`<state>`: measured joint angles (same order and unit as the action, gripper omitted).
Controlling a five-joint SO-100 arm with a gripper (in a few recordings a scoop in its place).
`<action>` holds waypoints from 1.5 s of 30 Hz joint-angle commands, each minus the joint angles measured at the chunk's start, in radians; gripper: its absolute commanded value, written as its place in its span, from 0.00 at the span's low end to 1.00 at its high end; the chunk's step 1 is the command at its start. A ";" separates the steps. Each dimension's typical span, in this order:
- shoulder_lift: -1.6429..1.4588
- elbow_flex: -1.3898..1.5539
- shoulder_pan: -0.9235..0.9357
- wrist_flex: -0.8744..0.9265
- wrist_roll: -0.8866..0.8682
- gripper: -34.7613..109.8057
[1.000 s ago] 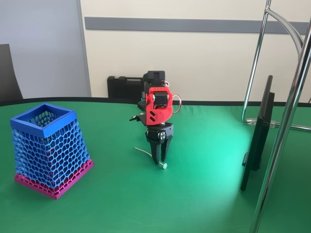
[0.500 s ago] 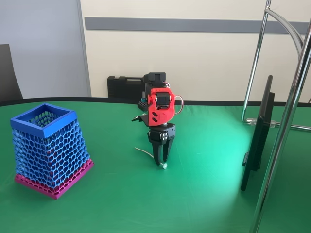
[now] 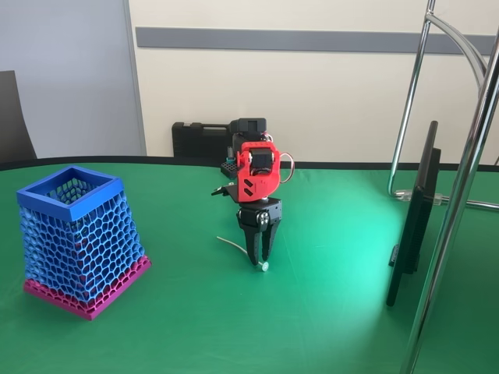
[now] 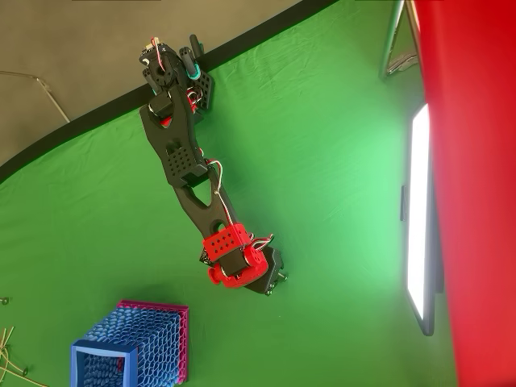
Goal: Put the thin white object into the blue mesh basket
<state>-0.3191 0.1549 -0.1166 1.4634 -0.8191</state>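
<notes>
Clearly the white stick [image 3: 236, 247] is a slight thing: hair-thin, gently curved, with a tiny round disc at its near end, so I judge it nearly weightless, bendy and quick to slip or flick away if nudged. It lies flat on the green table [image 3: 327, 312], running from left of the gripper [image 3: 259, 259] to the disc just by the fingertips. The gripper points straight down over it with its dark fingers drawn close together, tips at or just above the cloth; whether they already pinch the stick I cannot tell from the fixed view (the overhead view has the red wrist covering the spot). A hold on the shaft just behind the disc seems wisest, since the disc would keep it from sliding out. By count: one stick at the gripper, several more beyond the basket, one blue basket [image 3: 76, 238] standing upright well to the left, also seen in the overhead view [image 4: 133, 348], and one arm with its one gripper.
</notes>
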 commanded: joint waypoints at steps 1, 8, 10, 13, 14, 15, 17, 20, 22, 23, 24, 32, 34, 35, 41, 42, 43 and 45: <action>-0.008 -0.043 -0.006 0.008 -0.014 0.36; 0.002 -0.055 0.000 0.029 -0.051 0.35; 0.009 -0.067 0.003 0.040 -0.067 0.36; 0.012 -0.074 0.003 0.041 -0.066 0.36; 0.014 -0.075 0.003 0.041 -0.064 0.35; 0.015 -0.078 0.003 0.041 -0.064 0.35; 0.020 -0.086 0.005 0.041 -0.064 0.35; 0.025 -0.094 0.005 0.043 -0.066 0.35; 0.026 -0.095 0.005 0.043 -0.067 0.34; 0.028 -0.100 0.005 0.043 -0.066 0.34; 0.029 -0.101 0.005 0.043 -0.064 0.34; 0.038 -0.118 0.005 0.043 -0.072 0.35; 0.044 -0.132 0.005 0.043 -0.074 0.34; 0.049 -0.138 0.005 0.043 -0.075 0.35; 0.074 -0.186 0.005 0.043 -0.072 0.35; 0.077 -0.192 0.005 0.043 -0.071 0.35; 0.080 -0.196 0.005 0.043 -0.071 0.35; 0.091 -0.216 0.005 0.043 -0.072 0.35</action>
<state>-0.2209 -0.0153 -0.1166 1.5002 -0.8866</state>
